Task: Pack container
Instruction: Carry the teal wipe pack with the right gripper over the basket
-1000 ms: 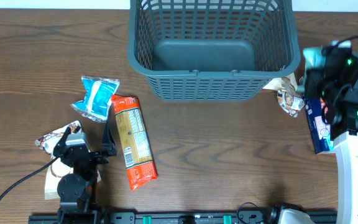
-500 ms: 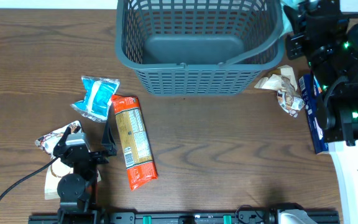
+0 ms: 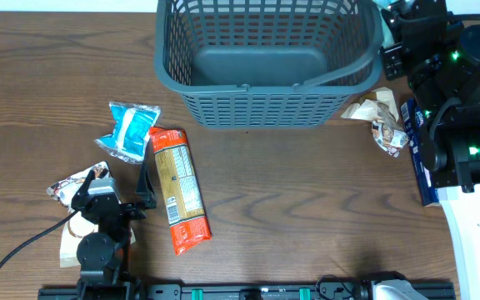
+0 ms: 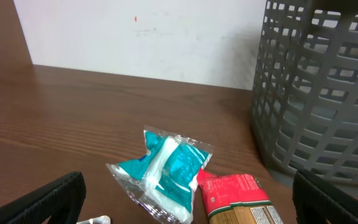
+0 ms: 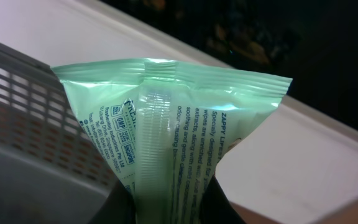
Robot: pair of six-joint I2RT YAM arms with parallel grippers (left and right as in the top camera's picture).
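Container (image 3: 265, 108), a large grey-teal slotted basket, stands at the far edge of the worktop (image 3: 307, 217), near the middle. Compared with a second ago, we see that it has shifted to the left. It has not moved in the last half second.

The right arm (image 3: 444, 79) was beside the basket's right wall a second ago and now reaches to its far right corner. In the last half second it has moved only slightly. We see the right jaws closed on a pale green packet (image 5: 166, 137), pinched at its lower end, with the basket's rim (image 5: 17, 106) just to its left.

The left jaws are spread wide with nothing between them, low over the worktop at the near left. They have not moved. Ahead of them lie a blue packet (image 4: 169, 171) and a red-orange packet (image 4: 238, 196), touching each other. Neither has moved, and the basket wall (image 4: 316, 93) is beyond them to the right.

A crumpled beige wrapper (image 3: 380, 117) lies just beside the basket's right front corner.
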